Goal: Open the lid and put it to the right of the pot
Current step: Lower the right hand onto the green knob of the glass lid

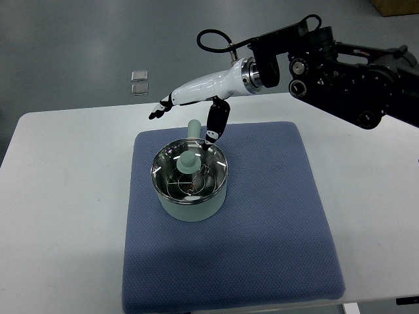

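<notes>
Nearest the camera lies a blue mat [262, 248] on the white table [65, 196], and on the mat's far-left part stands one pale green pot [191, 204] with its glass lid [190, 171] still on, a green knob [188, 161] rising from the lid's middle and a green handle [194, 128] sticking out behind. One arm works: the right hand [190, 108] reaches in from the picture's right edge and hovers above and behind the pot, fingers spread and relaxed, gripping nothing, the thumb [216, 124] hanging down toward the rear rim while the fingertips [157, 111] point left past the handle. It does not appear to touch the lid. The left arm is out of sight. By my judgement the step in hand is the approach to the knob, and the task has hardly begun. To do it well, the hand should come forward and down until the knob sits between thumb and fingers, close firmly on the knob alone, lift straight up so the rim clears the pot without dragging it, then carry the lid rightward to the bare mat beside the pot and set it down flat. Count: one pot, one lid, one mat, one hand in view, and two small squares [139, 82] on the floor beyond the table.
</notes>
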